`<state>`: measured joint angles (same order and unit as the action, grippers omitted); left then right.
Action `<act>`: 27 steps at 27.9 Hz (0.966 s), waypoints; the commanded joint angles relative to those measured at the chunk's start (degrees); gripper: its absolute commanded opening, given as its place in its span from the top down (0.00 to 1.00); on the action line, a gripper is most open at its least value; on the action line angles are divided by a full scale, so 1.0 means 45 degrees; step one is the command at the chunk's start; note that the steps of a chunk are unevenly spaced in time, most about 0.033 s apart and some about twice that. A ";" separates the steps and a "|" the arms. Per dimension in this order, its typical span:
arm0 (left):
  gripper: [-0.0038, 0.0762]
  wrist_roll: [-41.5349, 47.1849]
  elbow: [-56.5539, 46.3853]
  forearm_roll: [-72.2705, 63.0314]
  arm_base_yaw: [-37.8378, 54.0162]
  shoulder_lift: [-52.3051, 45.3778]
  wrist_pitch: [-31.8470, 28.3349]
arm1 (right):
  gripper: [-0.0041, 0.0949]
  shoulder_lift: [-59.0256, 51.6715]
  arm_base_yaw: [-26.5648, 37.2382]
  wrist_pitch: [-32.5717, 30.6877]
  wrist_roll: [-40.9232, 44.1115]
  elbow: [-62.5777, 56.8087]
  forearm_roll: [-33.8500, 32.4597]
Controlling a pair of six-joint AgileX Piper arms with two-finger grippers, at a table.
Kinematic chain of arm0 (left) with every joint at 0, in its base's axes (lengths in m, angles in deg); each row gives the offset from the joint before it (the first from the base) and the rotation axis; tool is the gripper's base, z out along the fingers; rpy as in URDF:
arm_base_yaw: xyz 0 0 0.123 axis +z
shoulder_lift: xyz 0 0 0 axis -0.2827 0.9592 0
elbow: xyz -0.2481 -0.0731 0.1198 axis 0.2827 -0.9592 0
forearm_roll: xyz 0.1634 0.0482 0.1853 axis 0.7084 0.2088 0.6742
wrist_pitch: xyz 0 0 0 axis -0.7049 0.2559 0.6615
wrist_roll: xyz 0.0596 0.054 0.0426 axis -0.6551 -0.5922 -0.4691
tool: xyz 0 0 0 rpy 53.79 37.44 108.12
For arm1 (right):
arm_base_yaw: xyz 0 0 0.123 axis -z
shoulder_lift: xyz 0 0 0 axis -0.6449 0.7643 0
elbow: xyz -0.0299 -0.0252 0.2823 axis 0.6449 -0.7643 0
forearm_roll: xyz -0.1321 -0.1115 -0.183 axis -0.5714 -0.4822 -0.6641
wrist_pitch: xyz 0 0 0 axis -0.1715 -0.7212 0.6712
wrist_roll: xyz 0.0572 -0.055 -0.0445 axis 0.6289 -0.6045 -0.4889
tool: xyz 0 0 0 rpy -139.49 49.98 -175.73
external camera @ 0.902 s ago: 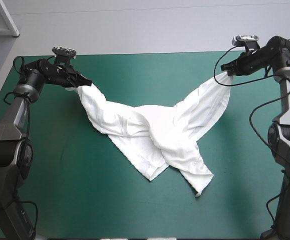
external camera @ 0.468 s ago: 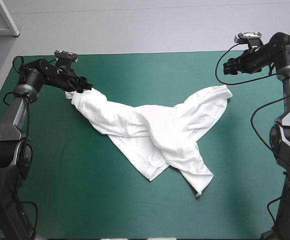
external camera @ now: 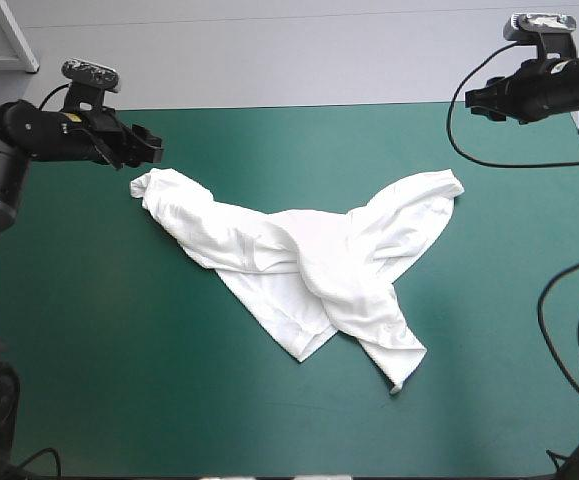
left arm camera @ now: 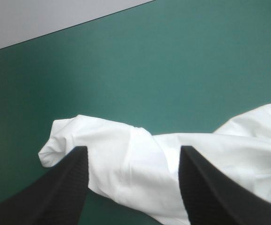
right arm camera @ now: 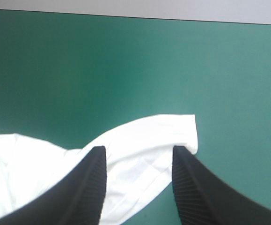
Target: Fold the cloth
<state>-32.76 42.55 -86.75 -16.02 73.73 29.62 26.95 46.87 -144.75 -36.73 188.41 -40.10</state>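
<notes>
My left pincer [external camera: 151,148] hangs over the 10 o'clock corner of the teal-green cover [external camera: 99,340]. Its forearm reaches level inward from the left side, and its fingers are spread wide, gripping nothing. My right pincer [external camera: 476,100] hovers high above the far edge at about 1 o'clock, likewise parted and empty, pointing leftward. The T-shirt [external camera: 309,265] lies crumpled across the middle. One twisted end stretches toward 10 o'clock, just ahead of my left pincer, another reaches toward 2 o'clock, and a tail points to 5.
</notes>
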 commanded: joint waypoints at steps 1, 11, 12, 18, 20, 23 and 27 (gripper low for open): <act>0.45 -0.0090 -0.1261 -0.1038 -0.0018 -0.2111 -0.0437 | 0.57 -0.2446 0.0081 0.0429 -0.0130 -0.1738 -0.0021; 0.45 -0.0098 -0.7016 -0.2040 -0.0018 -0.6817 -0.0714 | 0.57 -0.7185 0.0081 0.0452 -0.0515 -0.7179 0.0156; 0.45 -0.0098 -0.7408 -0.2183 -0.0018 -0.7217 -0.0714 | 0.57 -0.7602 0.0081 0.0452 -0.0515 -0.7601 0.0156; 0.45 -0.0333 -0.9588 -0.3105 -0.0018 -0.8834 -0.0705 | 0.57 -0.9507 0.0081 0.0452 -0.0651 -0.9849 0.0871; 0.45 -0.0333 -0.9954 -0.2996 -0.0018 -0.9214 -0.0681 | 0.57 -1.0011 0.0081 0.0452 -0.1081 -1.0485 0.1307; 0.45 -0.0333 -1.0197 -0.2658 -0.0018 -0.9659 -0.0932 | 0.57 -1.0835 0.0081 0.0653 -0.1527 -1.1732 0.1738; 0.45 -0.0085 -1.0197 -0.1931 -0.0018 -0.9693 -0.1431 | 0.57 -1.1363 0.0081 0.0650 -0.1879 -1.3107 0.2922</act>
<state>-34.28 -4.72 -95.09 -16.02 30.62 27.47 -22.78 46.87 -144.63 -43.28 131.10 -32.56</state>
